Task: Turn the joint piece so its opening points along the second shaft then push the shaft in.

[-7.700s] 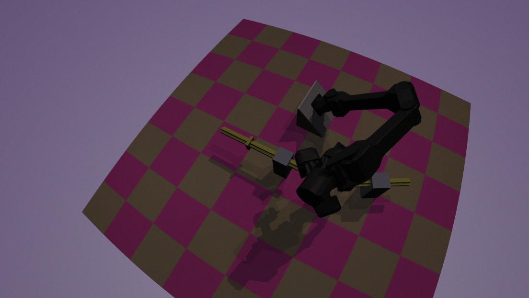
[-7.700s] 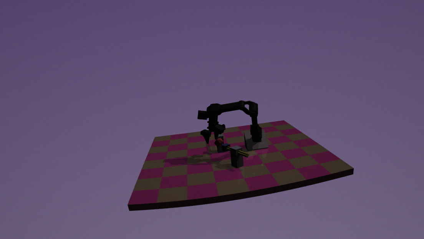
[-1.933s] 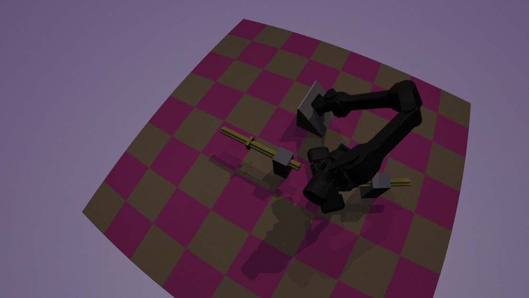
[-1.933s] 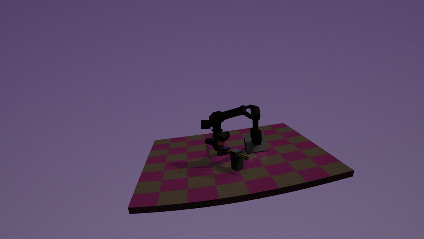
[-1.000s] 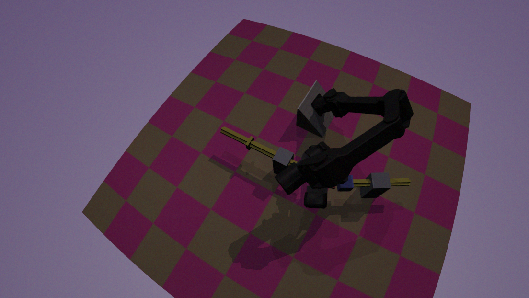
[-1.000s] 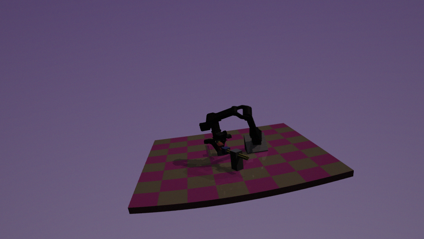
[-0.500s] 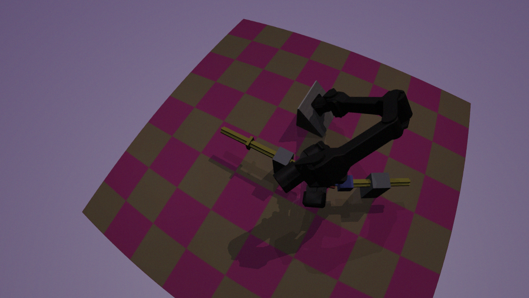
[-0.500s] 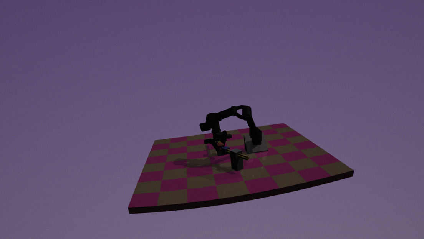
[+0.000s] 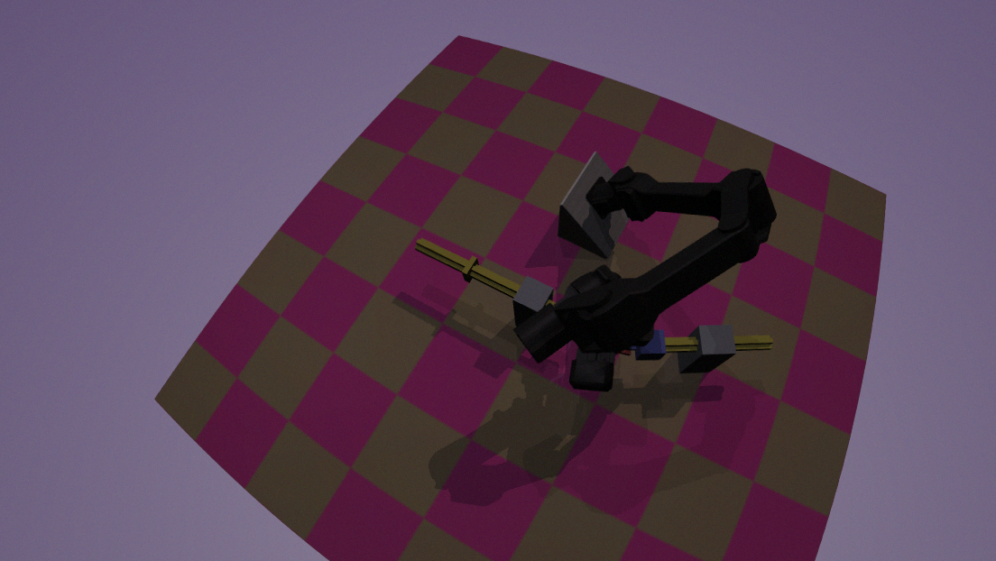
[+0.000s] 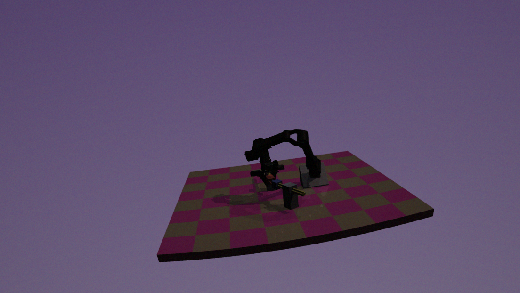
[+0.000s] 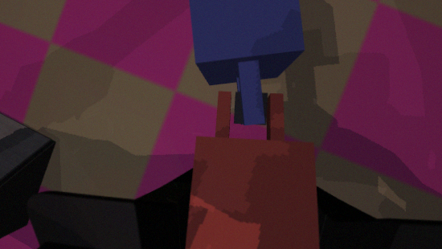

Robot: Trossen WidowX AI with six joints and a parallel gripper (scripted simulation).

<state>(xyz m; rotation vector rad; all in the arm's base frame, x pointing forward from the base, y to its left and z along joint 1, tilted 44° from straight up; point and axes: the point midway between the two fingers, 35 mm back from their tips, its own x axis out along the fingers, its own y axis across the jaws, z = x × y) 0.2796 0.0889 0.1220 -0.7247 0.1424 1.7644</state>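
Note:
My gripper [image 11: 242,169] [image 10: 269,181] is shut on the red joint piece [image 11: 257,181] [image 10: 270,176], one dark finger on each side. Its two red prongs reach a blue arm of the blue hub [image 11: 247,32] [image 9: 650,344] [image 10: 277,181]. The hub sits on the yellow first shaft [image 9: 680,344] [image 10: 298,191], which runs through a grey block [image 9: 715,339] [image 10: 290,197]. The yellow second shaft [image 9: 438,252] with its collar [image 9: 470,269] passes through the other grey block [image 9: 533,294]. Its inner end is mostly behind my arm. The opening's direction cannot be seen.
My arm [image 9: 689,268] [image 10: 278,140] arches over from its grey wedge base [image 9: 578,202] [image 10: 314,182] and hangs close beside the second shaft's block. A dark grey shape [image 11: 16,169] shows at the wrist view's left edge. The checkered board [image 9: 334,216] [image 10: 214,236] lies below.

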